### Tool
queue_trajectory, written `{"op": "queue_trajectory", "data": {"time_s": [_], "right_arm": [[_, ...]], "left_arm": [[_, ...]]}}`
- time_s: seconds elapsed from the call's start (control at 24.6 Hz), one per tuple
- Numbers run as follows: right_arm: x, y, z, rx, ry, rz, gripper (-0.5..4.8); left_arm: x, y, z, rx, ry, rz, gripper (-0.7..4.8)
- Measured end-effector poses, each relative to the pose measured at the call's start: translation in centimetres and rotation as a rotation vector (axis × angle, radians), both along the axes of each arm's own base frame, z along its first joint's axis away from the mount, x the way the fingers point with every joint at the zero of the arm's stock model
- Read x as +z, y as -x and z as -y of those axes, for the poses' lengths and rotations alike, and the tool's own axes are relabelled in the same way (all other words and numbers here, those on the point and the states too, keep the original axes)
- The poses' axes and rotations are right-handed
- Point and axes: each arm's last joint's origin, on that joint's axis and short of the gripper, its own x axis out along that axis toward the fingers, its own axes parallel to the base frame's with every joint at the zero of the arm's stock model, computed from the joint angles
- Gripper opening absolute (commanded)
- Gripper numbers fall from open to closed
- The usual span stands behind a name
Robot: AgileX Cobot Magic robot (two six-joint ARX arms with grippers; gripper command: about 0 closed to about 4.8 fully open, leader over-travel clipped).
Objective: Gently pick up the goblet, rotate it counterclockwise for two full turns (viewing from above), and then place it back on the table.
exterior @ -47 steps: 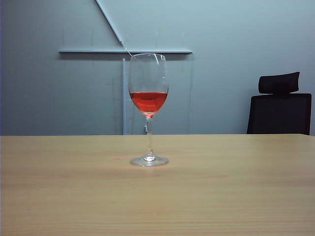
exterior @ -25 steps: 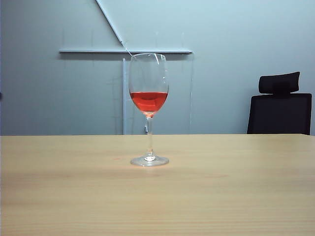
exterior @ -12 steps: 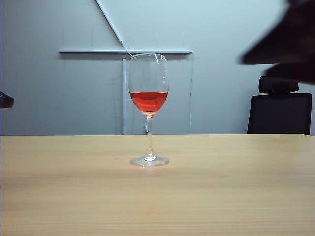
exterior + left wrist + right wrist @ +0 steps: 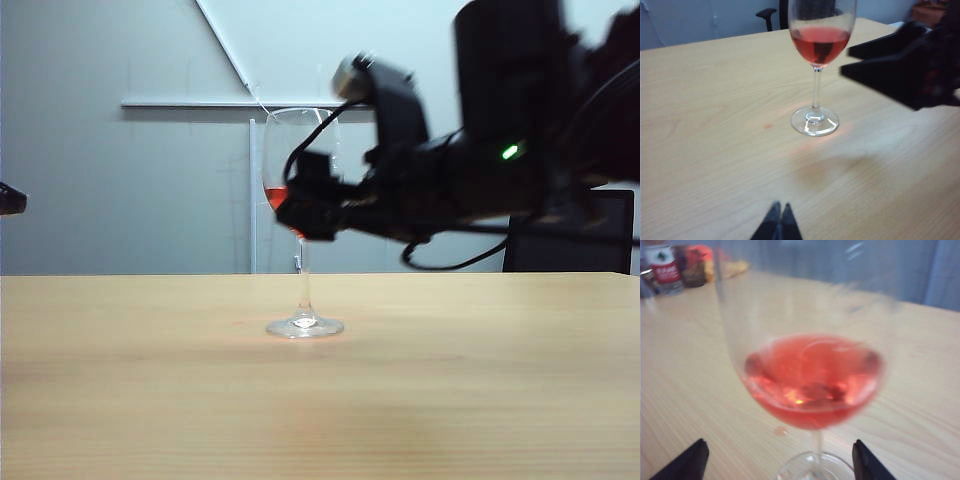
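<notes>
On the middle of the table (image 4: pixel 150 400) stands the goblet (image 4: pixel 301 225), upright on its round foot, red liquid low in the bowl, nothing holding it. Look at the right gripper (image 4: pixel 780 460): it sits level with the bowl, its two dark fingertips spread wide apart with the glass between and beyond them, and no contact is visible. From the exterior camera the right arm covers the near side of the bowl. The left gripper (image 4: pixel 780 222) hangs low over the wood on the other side, jaws pressed together on nothing, well clear of the foot.

Now the danger. This glass is tall on a thin stem, so any sideways nudge from a fingertip could tip it and spill the red across the tabletop. A grip closing off-centre on that curved bowl could let it squirt out. Squeeze too hard and thin glass may crack. Any lift that tilts it sends the liquid sloshing up the wall.
</notes>
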Motion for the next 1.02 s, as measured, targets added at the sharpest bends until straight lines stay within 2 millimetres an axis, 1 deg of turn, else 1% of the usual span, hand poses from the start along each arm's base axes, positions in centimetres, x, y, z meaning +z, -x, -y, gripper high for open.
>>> {"op": "queue_trajectory", "data": {"time_s": [0.08, 0.2, 0.33, 0.57, 0.69, 0.85, 0.89, 0.94, 1.02], "right_arm": [[-0.6, -0.8, -0.7, 0.009, 0.002, -0.005, 3.91], [-1.2, -1.4, -1.1, 0.005, 0.009, -0.012, 3.89], [-1.6, -2.1, -1.4, 0.000, 0.011, -0.016, 3.65], [-2.4, -3.4, -1.9, -0.011, 0.002, -0.003, 3.65], [-2.9, -4.5, -2.0, -0.027, -0.004, 0.005, 3.65], [-3.1, -5.0, -2.4, -0.027, -0.007, 0.010, 3.64], [-3.1, -5.1, -2.5, -0.026, -0.009, 0.012, 3.51], [-3.3, -5.3, -2.6, -0.025, -0.010, 0.010, 3.11], [-3.6, -5.6, -2.8, -0.029, -0.024, -0.003, 2.94]], "left_arm": [[0.0, 0.0, 0.0, 0.004, 0.000, 0.001, -0.05], [0.0, 0.0, 0.0, 0.004, 0.000, 0.000, -0.05], [0.0, 0.0, 0.0, 0.004, 0.000, 0.001, -0.05], [0.0, 0.0, 0.0, 0.004, 0.000, 0.001, -0.05], [0.0, 0.0, 0.0, 0.004, 0.000, 0.000, -0.05], [0.0, 0.0, 0.0, 0.004, 0.000, 0.001, -0.05], [0.0, 0.0, 0.0, 0.004, 0.000, 0.000, -0.05], [0.0, 0.0, 0.0, 0.004, 0.000, 0.001, -0.05], [0.0, 0.0, 0.0, 0.004, 0.000, 0.001, -0.05]]}}
